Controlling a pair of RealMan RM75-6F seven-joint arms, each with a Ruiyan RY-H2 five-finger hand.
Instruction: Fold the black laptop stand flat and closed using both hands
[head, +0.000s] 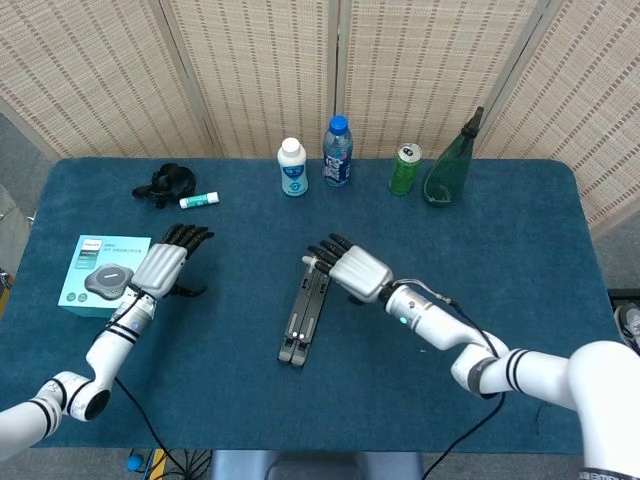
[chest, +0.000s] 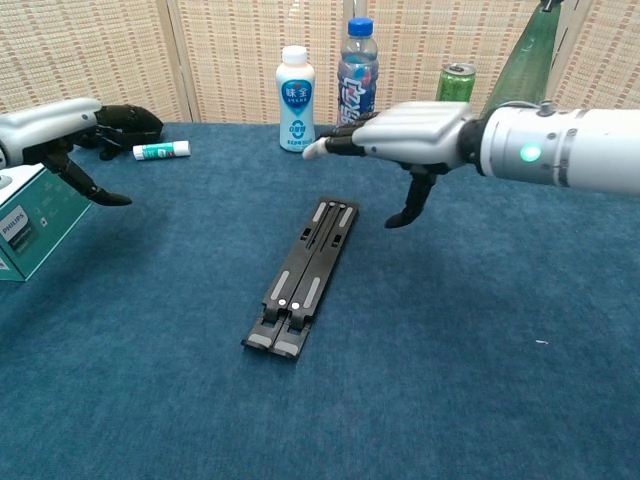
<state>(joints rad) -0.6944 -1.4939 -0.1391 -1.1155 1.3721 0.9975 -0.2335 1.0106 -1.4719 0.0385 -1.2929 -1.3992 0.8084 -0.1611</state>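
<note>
The black laptop stand (head: 306, 312) (chest: 303, 273) lies folded flat on the blue table, a narrow strip running from near to far. My right hand (head: 352, 268) (chest: 405, 137) hovers above and to the right of its far end, open with fingers spread, touching nothing. My left hand (head: 165, 266) (chest: 62, 125) floats well to the left of the stand, beside a boxed item, also open and empty.
A teal box (head: 103, 274) (chest: 25, 225) sits at the left. At the back stand a white bottle (head: 292, 168), a blue-capped bottle (head: 337, 152), a green can (head: 404, 169) and a green glass bottle (head: 450, 165). A black cord bundle (head: 162, 184) and a small tube (head: 198, 200) lie far left.
</note>
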